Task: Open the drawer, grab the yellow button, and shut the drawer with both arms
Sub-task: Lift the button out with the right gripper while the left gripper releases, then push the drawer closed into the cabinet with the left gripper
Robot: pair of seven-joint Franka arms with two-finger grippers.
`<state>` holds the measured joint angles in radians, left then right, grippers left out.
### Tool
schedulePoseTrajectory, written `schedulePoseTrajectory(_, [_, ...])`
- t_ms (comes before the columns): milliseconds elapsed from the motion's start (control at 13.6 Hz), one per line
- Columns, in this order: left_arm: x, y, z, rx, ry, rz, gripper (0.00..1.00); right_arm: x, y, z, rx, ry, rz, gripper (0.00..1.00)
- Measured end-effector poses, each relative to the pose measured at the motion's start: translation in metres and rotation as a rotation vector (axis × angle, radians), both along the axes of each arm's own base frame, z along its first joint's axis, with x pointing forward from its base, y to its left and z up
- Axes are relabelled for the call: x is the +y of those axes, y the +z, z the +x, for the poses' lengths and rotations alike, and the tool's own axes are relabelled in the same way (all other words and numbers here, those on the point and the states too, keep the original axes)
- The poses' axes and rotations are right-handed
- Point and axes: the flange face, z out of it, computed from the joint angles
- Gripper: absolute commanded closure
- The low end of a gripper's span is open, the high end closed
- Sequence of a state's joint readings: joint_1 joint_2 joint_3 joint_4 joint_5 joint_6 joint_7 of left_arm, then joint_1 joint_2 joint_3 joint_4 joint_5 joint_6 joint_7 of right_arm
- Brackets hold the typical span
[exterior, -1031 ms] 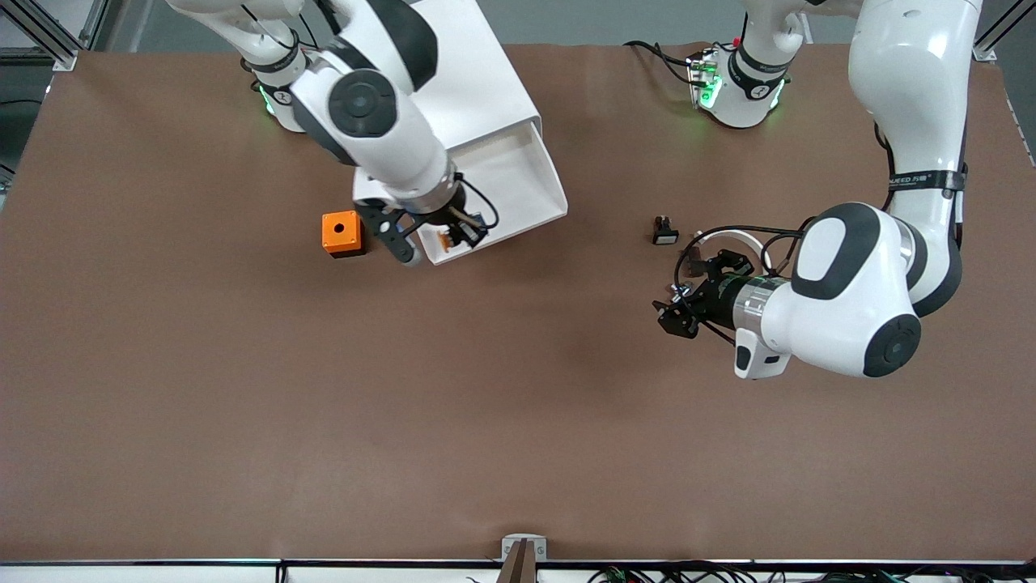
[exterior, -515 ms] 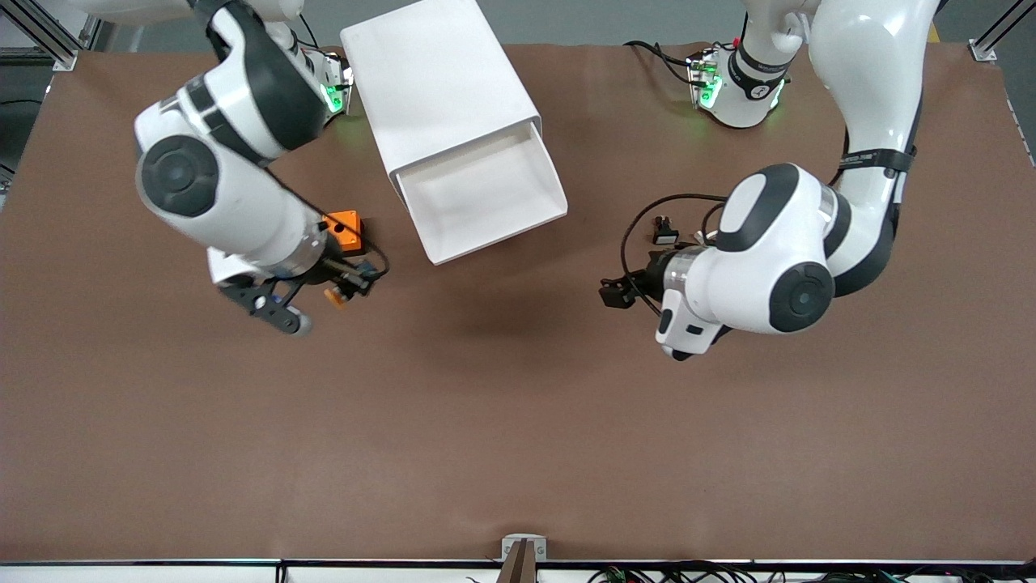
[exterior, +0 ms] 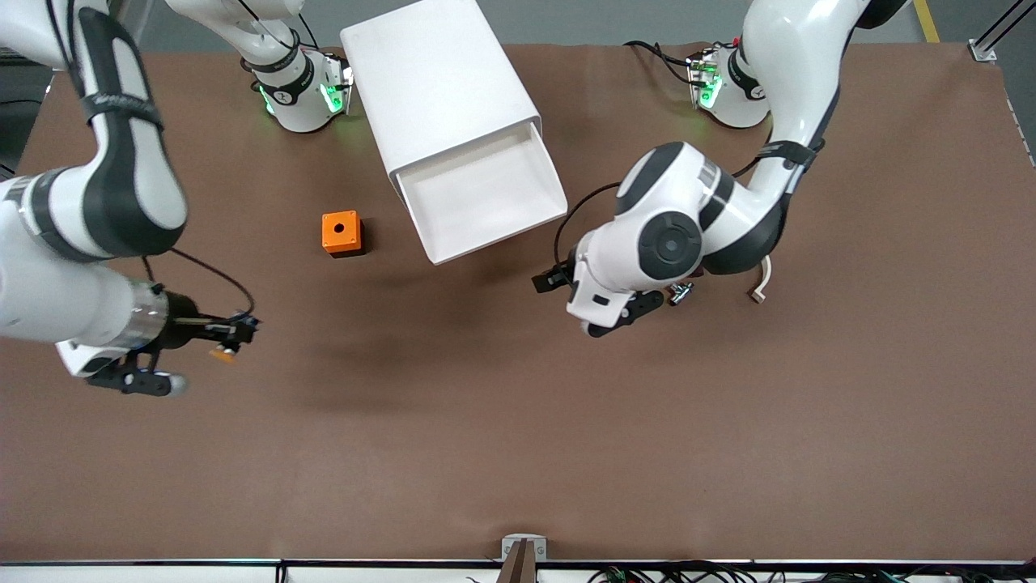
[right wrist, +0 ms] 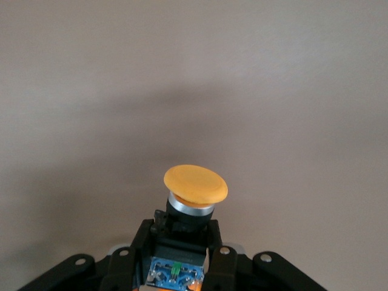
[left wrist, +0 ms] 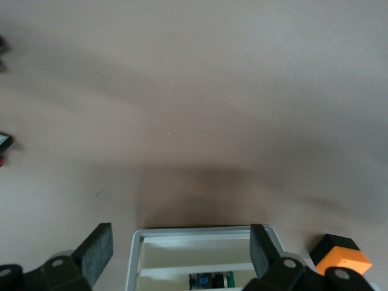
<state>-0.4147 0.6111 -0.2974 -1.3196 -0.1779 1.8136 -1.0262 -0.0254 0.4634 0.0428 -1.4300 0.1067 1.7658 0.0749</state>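
The top drawer (exterior: 486, 198) stands pulled out of the white cabinet (exterior: 441, 81); its tray holds a small part. My right gripper (exterior: 235, 334) is shut on the button (exterior: 220, 354) and holds it over bare table toward the right arm's end. In the right wrist view the fingers (right wrist: 136, 245) clamp the black body, with the orange cap (right wrist: 195, 185) pointing away and the blue rear between them. My left gripper (exterior: 544, 281) is open, over the table beside the drawer's front corner. In the left wrist view a white rim (left wrist: 206, 233) lies between its fingers (left wrist: 97, 251).
The orange cube with a hole (exterior: 341, 233) stands on the table beside the drawer, toward the right arm's end; it also shows in the left wrist view (left wrist: 339, 264). The black button with white face shows at the left wrist view's edge (left wrist: 3, 142).
My right gripper lifted the button out of the drawer and carried it past the orange cube toward the right arm's end. My left arm swung in toward the drawer's front.
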Motion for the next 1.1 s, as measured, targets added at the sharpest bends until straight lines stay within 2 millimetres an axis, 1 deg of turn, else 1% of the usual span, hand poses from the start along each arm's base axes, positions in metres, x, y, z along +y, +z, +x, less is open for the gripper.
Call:
schedulePoseTrajectory(74, [-0.015, -0.005, -0.01, -0.028, -0.028, 0.026, 0.01, -0.019, -0.018, 0.005, -0.007, 0.033, -0.005, 0.99])
schedulePoseTrajectory(221, [-0.04, -0.016, -0.032, -0.062, -0.093, 0.078, 0.01, -0.041, -0.06, 0.013, -0.006, 0.088, -0.013, 0.99])
schedulePoseTrajectory(368, [-0.058, -0.025, -0.053, -0.06, -0.13, 0.099, 0.01, -0.054, -0.106, 0.016, 0.006, 0.128, -0.016, 0.99])
schedulePoseTrajectory(442, [-0.063, -0.028, -0.059, -0.054, -0.141, 0.105, 0.01, -0.058, -0.126, 0.017, 0.008, 0.152, -0.016, 0.98])
schedulePoseTrajectory(515, [-0.065, -0.032, -0.065, -0.046, -0.151, 0.108, 0.01, -0.061, -0.142, 0.019, 0.005, 0.175, -0.016, 0.98])
schedulePoseTrajectory(663, [-0.075, -0.04, -0.082, -0.02, -0.173, 0.111, 0.01, -0.061, -0.165, 0.02, -0.011, 0.199, -0.019, 0.96])
schedulePoseTrajectory(957, [-0.1, -0.041, -0.126, 0.047, -0.185, 0.133, 0.0, -0.062, -0.206, 0.008, -0.02, 0.224, -0.024, 0.87])
schedulePoseTrajectory(1031, [-0.106, -0.04, -0.138, 0.065, -0.204, 0.139, 0.01, -0.062, -0.215, 0.005, -0.021, 0.224, -0.026, 0.82])
schedulePoseTrajectory(1104, [-0.113, -0.038, -0.15, 0.081, -0.221, 0.143, 0.0, -0.061, -0.222, 0.003, -0.017, 0.224, -0.026, 0.74])
